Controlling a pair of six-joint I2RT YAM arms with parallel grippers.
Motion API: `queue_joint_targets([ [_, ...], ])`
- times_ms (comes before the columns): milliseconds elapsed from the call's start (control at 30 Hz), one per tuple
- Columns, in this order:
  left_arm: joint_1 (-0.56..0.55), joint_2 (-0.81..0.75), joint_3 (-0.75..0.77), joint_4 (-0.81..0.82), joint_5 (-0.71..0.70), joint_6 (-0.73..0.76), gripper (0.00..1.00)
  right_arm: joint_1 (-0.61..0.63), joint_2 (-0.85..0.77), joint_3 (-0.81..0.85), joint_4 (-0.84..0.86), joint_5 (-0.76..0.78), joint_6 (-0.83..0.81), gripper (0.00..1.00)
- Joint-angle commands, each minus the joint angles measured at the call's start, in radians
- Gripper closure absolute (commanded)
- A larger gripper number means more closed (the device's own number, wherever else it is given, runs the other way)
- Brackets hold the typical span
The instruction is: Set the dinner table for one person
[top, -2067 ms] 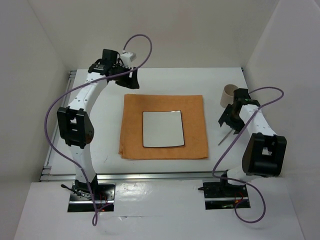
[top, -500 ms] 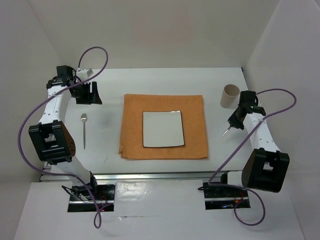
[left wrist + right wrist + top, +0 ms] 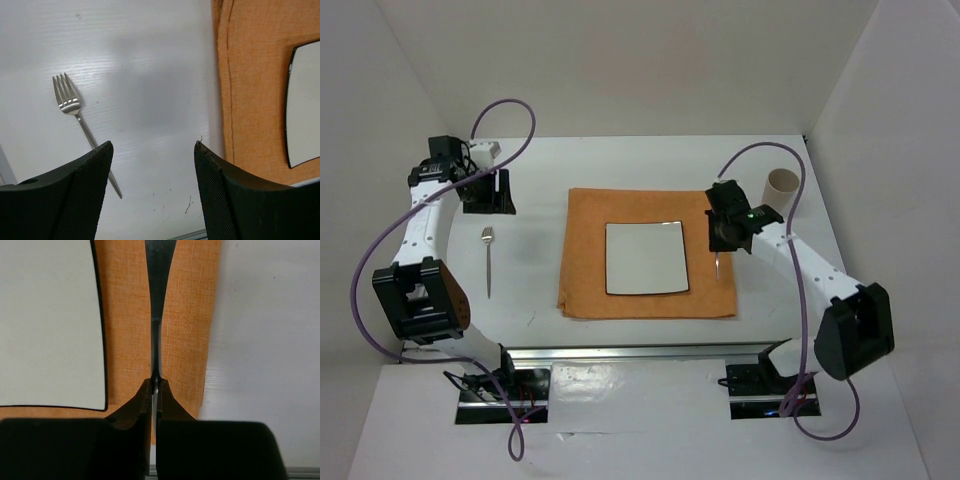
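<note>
On the white dinner table (image 3: 540, 300) lies an orange cloth (image 3: 645, 205) with a square white plate (image 3: 646, 258) at its middle. A fork (image 3: 488, 260) rests on the table left of the cloth, tines pointing away. My left gripper (image 3: 487, 192) hovers open beyond the fork; in the left wrist view its jaws (image 3: 153, 146) stand wide apart with nothing between them, the fork (image 3: 67, 97) to their left. My right gripper (image 3: 721, 238) is over the cloth's right strip, shut on a slim metal utensil (image 3: 159, 290) that points ahead between plate (image 3: 50, 320) and cloth edge.
A beige paper cup (image 3: 781, 190) stands upright at the back right of the table, right of the cloth. Aluminium rails (image 3: 620, 352) run along the near and left edges. White walls close in the table on three sides.
My right arm has swung left from beside the cup to over the cloth's right strip, carrying the utensil. My left arm moved left earlier, uncovering the fork, and has since barely shifted.
</note>
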Motion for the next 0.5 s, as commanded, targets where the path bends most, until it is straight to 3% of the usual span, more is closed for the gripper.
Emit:
queue_joint_targets([
  [0,0.005,-0.058,-0.040,-0.009,-0.080,0.040,0.28,-0.009,0.086,0.007,0.036,-0.025,-0.072,1.00],
  [200,0.016,-0.071,-0.061,0.000,-0.108,0.062,0.28,0.000,0.123,-0.053,0.146,-0.171,-0.095,1.00],
  [467,0.016,-0.040,-0.061,-0.009,-0.073,0.053,0.28,0.000,0.251,-0.065,0.146,-0.162,-0.033,1.00],
])
